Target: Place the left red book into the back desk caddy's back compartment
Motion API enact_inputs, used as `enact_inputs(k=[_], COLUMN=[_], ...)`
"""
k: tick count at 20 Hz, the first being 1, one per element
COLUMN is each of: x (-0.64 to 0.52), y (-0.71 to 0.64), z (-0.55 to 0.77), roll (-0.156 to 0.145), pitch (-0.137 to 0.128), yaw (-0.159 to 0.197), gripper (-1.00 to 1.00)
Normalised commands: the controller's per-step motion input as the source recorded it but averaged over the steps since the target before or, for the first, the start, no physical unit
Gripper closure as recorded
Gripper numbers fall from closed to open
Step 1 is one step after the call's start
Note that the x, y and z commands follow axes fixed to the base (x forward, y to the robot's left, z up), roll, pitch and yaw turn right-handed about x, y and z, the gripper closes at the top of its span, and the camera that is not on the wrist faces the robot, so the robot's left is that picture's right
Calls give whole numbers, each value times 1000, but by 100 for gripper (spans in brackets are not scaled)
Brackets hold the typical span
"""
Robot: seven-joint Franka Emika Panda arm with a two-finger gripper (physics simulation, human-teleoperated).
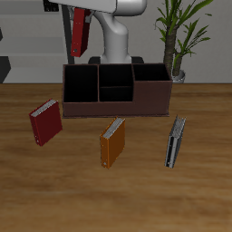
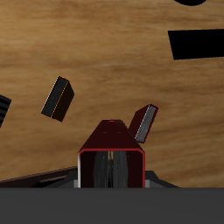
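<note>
My gripper [image 1: 80, 11] is shut on the top of the bright-red left red book [image 1: 82, 33], which hangs tilted, high above the table at the back. In the wrist view the book [image 2: 112, 150] shows edge-on between the jaws. The back desk caddy [image 1: 116, 107] is a long dark brown box standing below the book. Its back compartment [image 1: 115, 75] is the small black rear middle cell. The book hangs higher than the caddy, well clear of the rim and to one side of the back compartment.
A darker maroon book [image 1: 45, 123], an orange book [image 1: 113, 142] and a grey book [image 1: 175, 142] lie on the wooden table in front of the caddy. A potted plant [image 1: 177, 36] stands behind the caddy's other end. The robot's base [image 1: 113, 41] is behind the caddy.
</note>
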Motion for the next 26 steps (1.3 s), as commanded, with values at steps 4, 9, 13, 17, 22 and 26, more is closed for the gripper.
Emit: enact_inputs(k=[4,9,13,17,22,26], x=[-203,-197,-329,-251,-168,-80], y=[67,-4,111,91,13,-105], z=[-33,-6,-77,-45,-159,-208], roll=[4,-3,22,29,-15,-32], pitch=[27,9,10,4,22,23], yaw=[-2,26,38,-12,10,-10], gripper=[100,100,100,100,100,100])
